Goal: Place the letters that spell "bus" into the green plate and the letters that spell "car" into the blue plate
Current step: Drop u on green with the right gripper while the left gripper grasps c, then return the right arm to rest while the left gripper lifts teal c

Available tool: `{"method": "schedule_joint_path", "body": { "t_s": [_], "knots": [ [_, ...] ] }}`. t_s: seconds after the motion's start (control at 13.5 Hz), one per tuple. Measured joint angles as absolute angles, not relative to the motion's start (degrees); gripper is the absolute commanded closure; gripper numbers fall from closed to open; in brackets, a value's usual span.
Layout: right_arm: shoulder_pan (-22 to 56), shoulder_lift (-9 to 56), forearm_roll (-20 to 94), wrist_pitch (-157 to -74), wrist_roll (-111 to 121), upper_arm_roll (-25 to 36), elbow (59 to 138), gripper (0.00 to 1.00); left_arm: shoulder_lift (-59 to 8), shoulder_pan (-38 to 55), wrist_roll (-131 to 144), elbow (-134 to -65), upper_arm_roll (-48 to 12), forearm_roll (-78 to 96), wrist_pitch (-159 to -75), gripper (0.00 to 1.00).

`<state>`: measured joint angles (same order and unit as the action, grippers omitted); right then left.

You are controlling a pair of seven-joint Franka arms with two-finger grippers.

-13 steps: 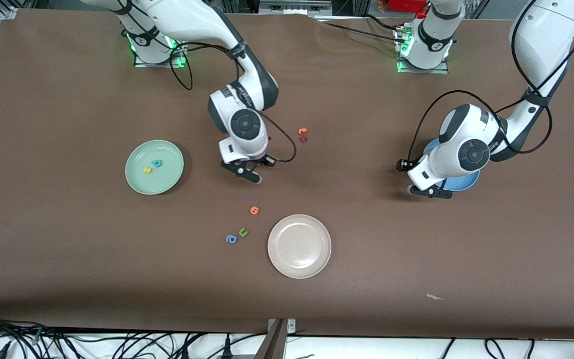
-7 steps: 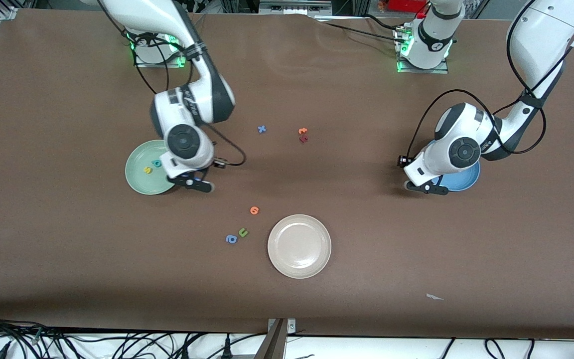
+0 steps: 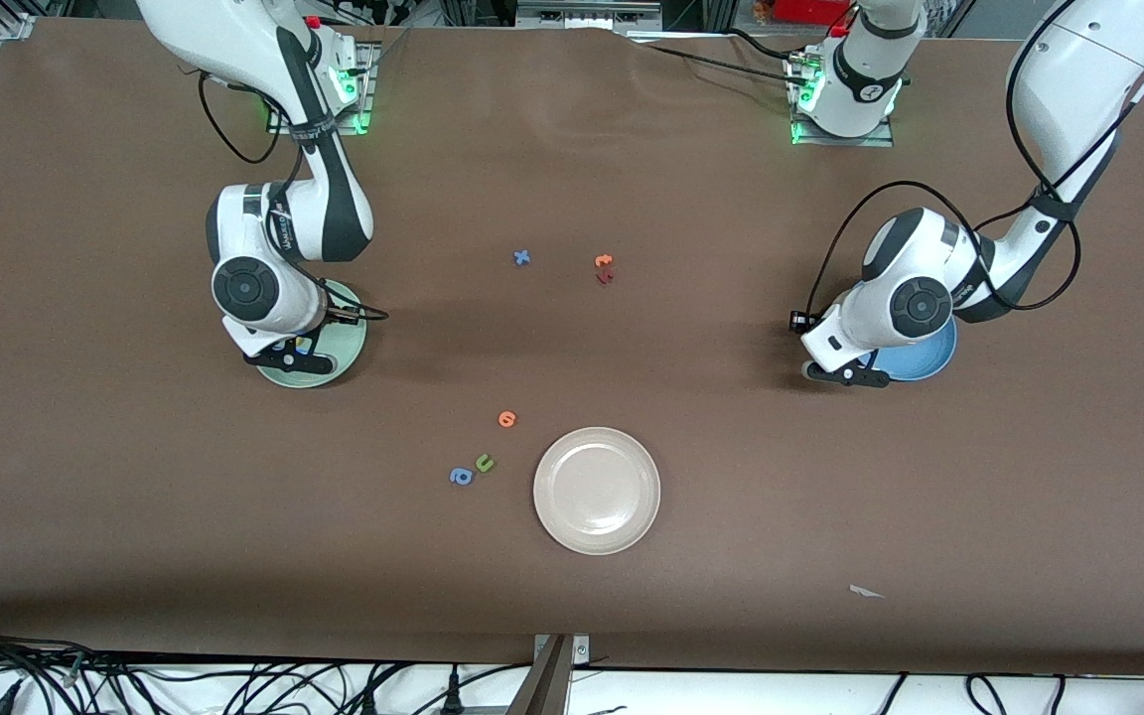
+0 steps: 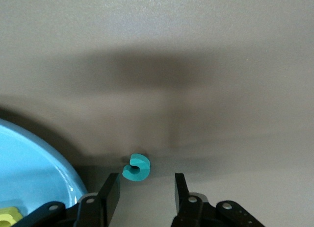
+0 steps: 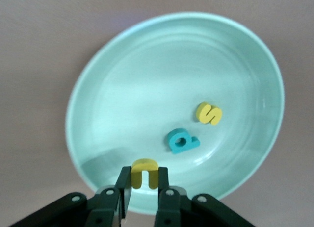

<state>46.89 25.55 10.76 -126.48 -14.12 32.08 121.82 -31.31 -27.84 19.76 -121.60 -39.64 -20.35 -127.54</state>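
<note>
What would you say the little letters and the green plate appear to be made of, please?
The yellow "u" pinched in the right hand looks like matte foam or soft rubber: thick, flat-cut edges, no shine. The teal "b" and yellow "s" look the same. The green plate seems to be glossy plastic or melamine, judging by soft highlights on its rim; glazed ceramic cannot be ruled out.

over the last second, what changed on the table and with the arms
The right end effector, shut on the yellow "u", swung from mid-table toward its own end and now hangs over the green plate, where the teal "b" and yellow "s" lie. That uncovered a blue "x". The left end effector edged lower beside the blue plate, narrowing around the teal "c". Everything else stayed put.
</note>
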Motion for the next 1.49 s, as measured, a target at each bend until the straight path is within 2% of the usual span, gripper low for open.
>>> {"method": "schedule_joint_path", "body": {
  "t_s": [0.07,0.3,0.52,0.82,1.12,1.49],
  "knots": [
    [47.0,25.5,10.8,-128.5,-13.8,32.0,123.4,0.01,-31.3,-27.8,19.8,-121.6,-39.6,-20.6,-127.6,0.46],
    [47.0,25.1,10.8,-129.3,-13.6,32.2,124.0,0.0,-31.3,-28.0,20.2,-121.5,-39.1,-24.4,-127.7,0.47],
    [47.0,23.2,10.8,-123.8,-13.7,32.6,120.7,0.0,-31.6,-28.0,21.2,-121.5,-39.0,-24.6,-128.1,0.47],
    [47.0,22.3,10.8,-108.6,-13.8,33.8,108.1,0.0,-32.4,-27.8,23.0,-121.5,-39.0,-24.6,-129.9,0.47],
    [47.0,22.0,10.8,-97.0,-13.7,36.9,95.9,0.0,-33.0,-27.8,23.6,-121.5,-39.0,-24.6,-130.4,0.48],
    [47.0,21.7,10.8,-85.0,-13.6,42.8,83.1,0.0,-33.0,-27.9,23.7,-121.6,-38.9,-24.6,-130.4,0.59]
  ]
}}
